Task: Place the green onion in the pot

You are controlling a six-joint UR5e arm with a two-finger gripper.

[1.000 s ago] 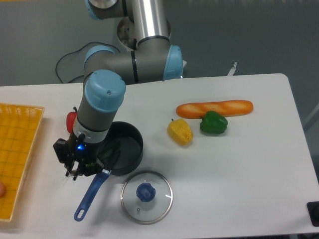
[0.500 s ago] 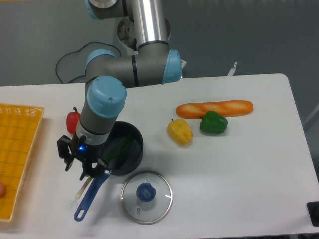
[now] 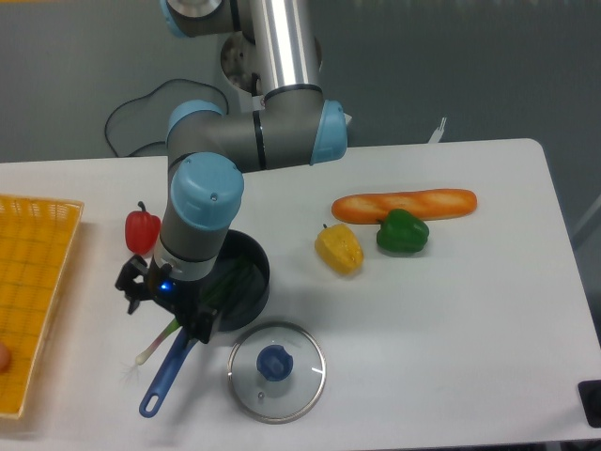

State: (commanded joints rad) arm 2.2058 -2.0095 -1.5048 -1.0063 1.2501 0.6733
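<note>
Hand [image 3: 161, 303] at pot's [image 3: 246, 282] 8 o'clock rim; gripper open, holding nothing. Green onion [image 3: 164, 334] half in: leaves inside pot, root end over rim onto bench [image 3: 451, 329], along handle.

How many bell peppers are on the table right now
3. A small red bell pepper sits left of the robot arm, near the yellow basket. A yellow bell pepper lies mid-table, and a green bell pepper sits beside it, against the long bread loaf. The arm could hide more.
</note>
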